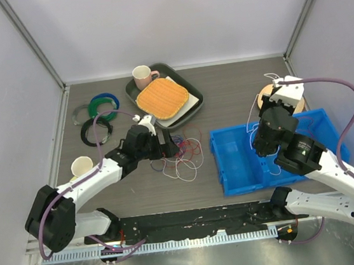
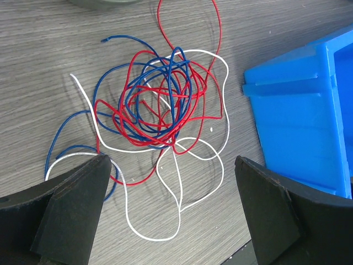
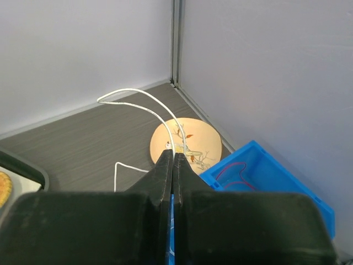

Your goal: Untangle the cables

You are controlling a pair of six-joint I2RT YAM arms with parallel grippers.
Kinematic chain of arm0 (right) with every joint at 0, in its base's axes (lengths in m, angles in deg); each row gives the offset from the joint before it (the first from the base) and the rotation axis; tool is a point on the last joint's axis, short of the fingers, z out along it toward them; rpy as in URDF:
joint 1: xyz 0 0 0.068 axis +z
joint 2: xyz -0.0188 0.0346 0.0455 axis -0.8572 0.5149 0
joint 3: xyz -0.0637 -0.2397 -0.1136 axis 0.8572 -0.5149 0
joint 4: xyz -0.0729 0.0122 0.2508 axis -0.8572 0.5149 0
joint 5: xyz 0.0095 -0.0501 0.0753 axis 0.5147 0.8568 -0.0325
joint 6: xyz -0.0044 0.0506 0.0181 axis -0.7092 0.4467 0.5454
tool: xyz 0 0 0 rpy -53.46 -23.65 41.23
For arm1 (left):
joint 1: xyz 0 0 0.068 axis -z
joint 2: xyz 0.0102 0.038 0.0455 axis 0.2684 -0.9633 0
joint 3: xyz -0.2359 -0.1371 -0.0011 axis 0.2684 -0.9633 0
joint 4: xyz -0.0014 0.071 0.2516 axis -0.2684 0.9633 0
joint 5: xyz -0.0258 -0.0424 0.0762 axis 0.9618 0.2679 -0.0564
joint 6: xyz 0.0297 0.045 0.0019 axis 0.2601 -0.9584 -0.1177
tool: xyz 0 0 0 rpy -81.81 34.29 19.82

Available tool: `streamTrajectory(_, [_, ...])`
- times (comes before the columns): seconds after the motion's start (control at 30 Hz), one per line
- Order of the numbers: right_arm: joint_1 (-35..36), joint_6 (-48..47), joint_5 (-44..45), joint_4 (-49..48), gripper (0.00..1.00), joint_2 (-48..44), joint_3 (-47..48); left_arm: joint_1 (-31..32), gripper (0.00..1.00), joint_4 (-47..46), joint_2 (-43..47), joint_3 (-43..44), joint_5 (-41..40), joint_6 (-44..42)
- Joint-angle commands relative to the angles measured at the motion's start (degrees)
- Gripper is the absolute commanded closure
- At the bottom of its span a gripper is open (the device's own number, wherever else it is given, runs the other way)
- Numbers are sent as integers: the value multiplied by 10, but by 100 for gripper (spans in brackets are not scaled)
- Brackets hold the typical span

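- The right claw (image 3: 173, 159) is pinched shut on a white cable (image 3: 138, 95). The cable arches up above the fingers and trails down toward the bin (image 3: 276, 182) below.
- A red cable (image 3: 234, 168) lies in the bin, so I'd judge the sorting partly done, with this white one next to go in.
- To land it well, that claw should drop low over the middle of the bin before letting go. The cable looks springy, and released high or near the rim it could flip back out.
- The left claw (image 2: 172, 163) is spread wide and holds nothing, poised over the near edge of the tangle (image 2: 157, 105).
- The tangle is red, blue and white cables knotted together. It lies on the desk (image 2: 49, 49) mid-scene, just left of the bin and not touching it.
- A slack white loop (image 2: 160, 240) strays out of the knot on the near side, between the open fingers.
- That loop looks the better pick. Closing on the dense centre would likely catch several cables at once.
- I'd take one strand only and draw it away slowly, pausing if the whole knot starts to drag along.
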Motion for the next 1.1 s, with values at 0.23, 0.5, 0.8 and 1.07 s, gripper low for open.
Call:
streamTrajectory(0.23, [-59, 28, 86, 27, 99, 19, -12, 2, 0, -10, -15, 28, 10, -14])
streamTrajectory(0.5, [-280, 267, -129, 231, 99, 85, -33, 2, 0, -4, -5, 23, 4, -13])
streamTrajectory(0.8, [-292, 455, -258, 275, 99, -12, -177, 2, 0, -4, -9, 24, 3, -10])
streamTrajectory(1.07, [-296, 507, -275, 288, 73, 29, -232, 2, 0, 6, -34, 33, 4, -2])
